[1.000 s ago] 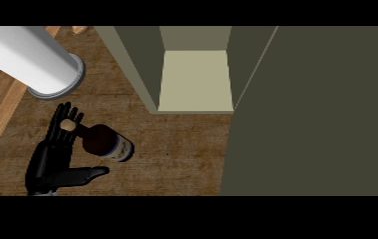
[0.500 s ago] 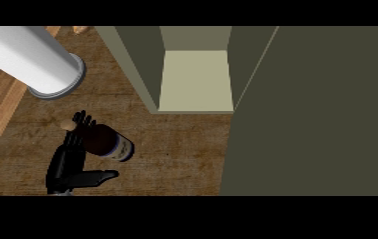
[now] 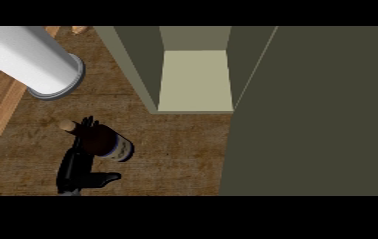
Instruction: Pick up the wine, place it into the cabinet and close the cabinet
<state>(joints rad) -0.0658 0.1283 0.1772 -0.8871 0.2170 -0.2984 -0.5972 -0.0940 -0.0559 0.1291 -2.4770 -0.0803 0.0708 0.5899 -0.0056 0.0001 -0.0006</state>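
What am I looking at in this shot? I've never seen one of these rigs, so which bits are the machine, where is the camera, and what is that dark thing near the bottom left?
The camera sits at the robot's head and looks steeply down onto a wooden counter. The black shape at the lower left is the robot's left hand, coming in from the bottom edge. Right beside it stands the wine bottle, dark with a pale cork end; the hand is up against it, but how the fingers sit on the bottle is too dark to tell. The right hand is not in the picture. The greenish box in the middle is the cabinet, seen from above with its pale inside showing, and the big dark panel on the right is its open door. The white cylinder at the upper left is another object on the counter.
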